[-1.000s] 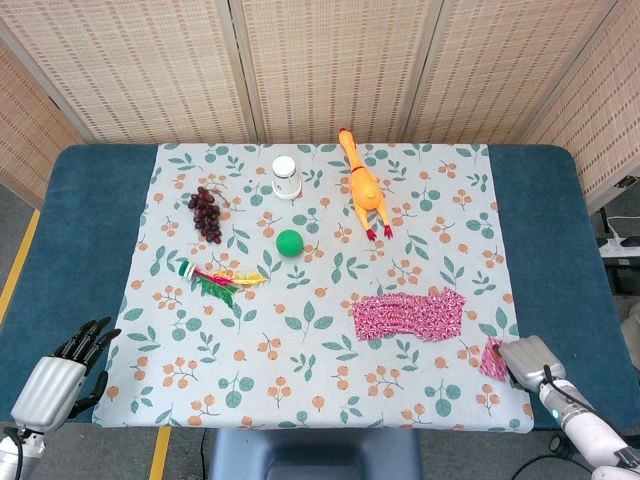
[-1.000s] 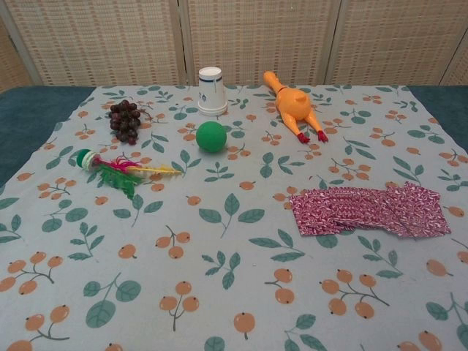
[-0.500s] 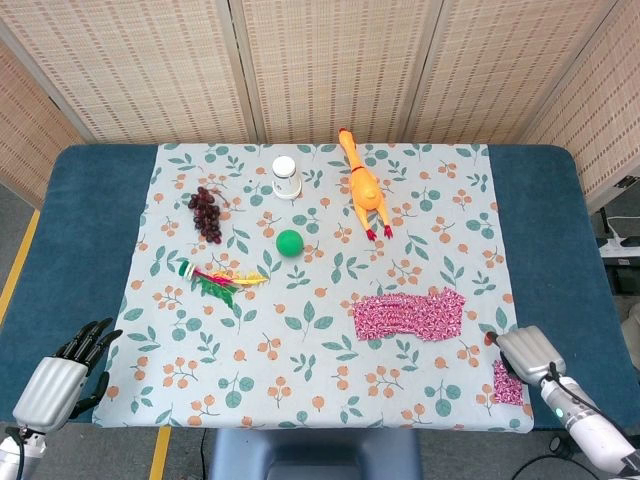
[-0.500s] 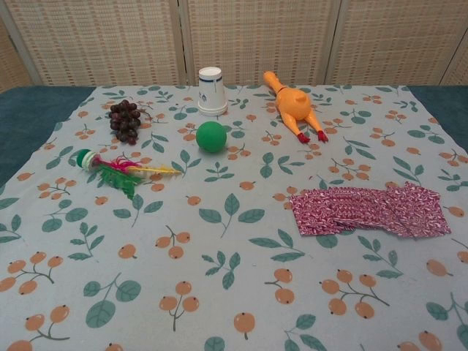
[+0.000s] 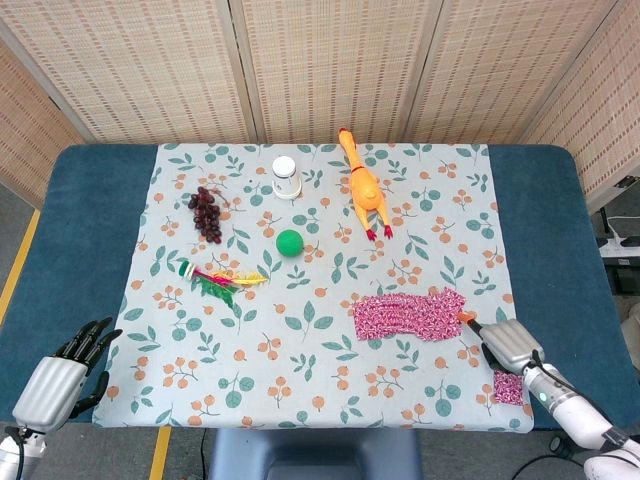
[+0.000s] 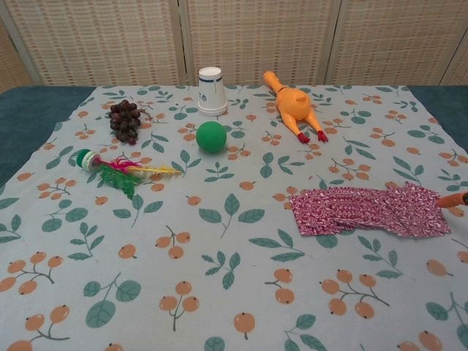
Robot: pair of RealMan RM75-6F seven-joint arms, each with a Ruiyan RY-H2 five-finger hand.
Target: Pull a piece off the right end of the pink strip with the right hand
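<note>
The pink strip (image 5: 410,315) lies flat on the floral cloth at the right; the chest view shows the strip (image 6: 365,210) too. A small torn-off pink piece (image 5: 508,388) rests on the cloth near the front right corner. My right hand (image 5: 503,343) is just right of the strip's right end, holding nothing, with an orange fingertip (image 5: 467,318) almost at the strip's edge. In the chest view only that fingertip (image 6: 453,199) shows, at the right border. My left hand (image 5: 62,372) hovers open at the front left, off the cloth.
On the cloth stand a white cup (image 5: 286,177), a rubber chicken (image 5: 365,188), a green ball (image 5: 290,242), dark grapes (image 5: 206,212) and a feathered toy (image 5: 220,279). The blue table (image 5: 560,230) borders the cloth on both sides.
My right hand let go of the small pink piece near the front right corner, then moved left and forward to the strip's right end. The left hand stayed still.
</note>
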